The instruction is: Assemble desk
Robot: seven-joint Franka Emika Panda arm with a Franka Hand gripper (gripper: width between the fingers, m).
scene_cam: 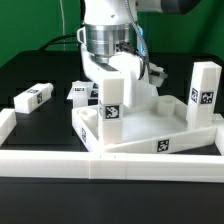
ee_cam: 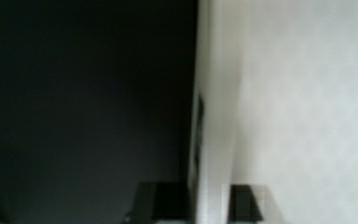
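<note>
The white tabletop lies with its raised rim up, just behind the front rail. One white tagged leg stands upright at its corner nearest the exterior view's left. Another leg stands at its right corner. A third leg lies on the black table further left. My gripper hangs over the tabletop's far side, with its fingertips hidden behind the middle leg. In the wrist view the gripper is shut on a thin white upright edge, the tabletop's rim. Dark table lies on one side of it and the white tabletop surface on the other.
A long white border rail runs along the front and turns up at the exterior view's left end. The marker board lies flat behind the middle leg. The arm's cables hang behind the wrist.
</note>
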